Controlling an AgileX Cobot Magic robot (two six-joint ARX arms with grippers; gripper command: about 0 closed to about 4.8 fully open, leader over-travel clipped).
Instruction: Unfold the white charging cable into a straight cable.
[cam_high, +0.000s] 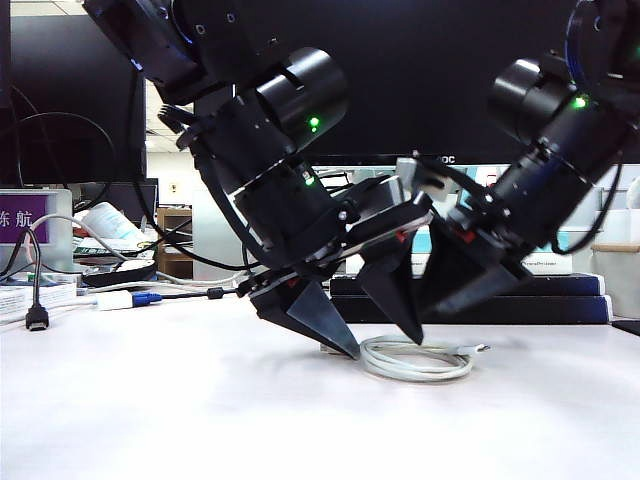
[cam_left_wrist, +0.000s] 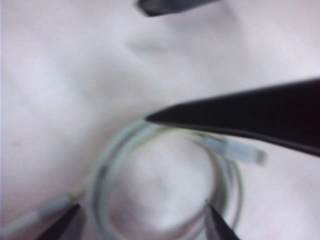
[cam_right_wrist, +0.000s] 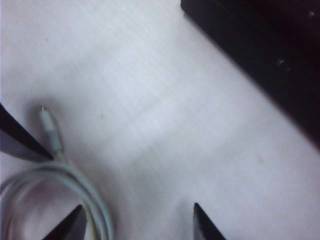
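White charging cable (cam_high: 415, 358) coiled — left gripper (cam_left_wrist: 142, 220), right gripper (cam_right_wrist: 137, 222) agape

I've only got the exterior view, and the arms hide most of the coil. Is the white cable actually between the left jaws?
Observer: Yes. The left wrist view shows the white charging cable looped flat on the table under the left gripper, jaws apart and gripping nothing.
Operator: And the right side?
Observer: In the right wrist view only the loop's edge reaches the right gripper. One strand passes just inside one open jaw, and the rest of the gap is bare table.
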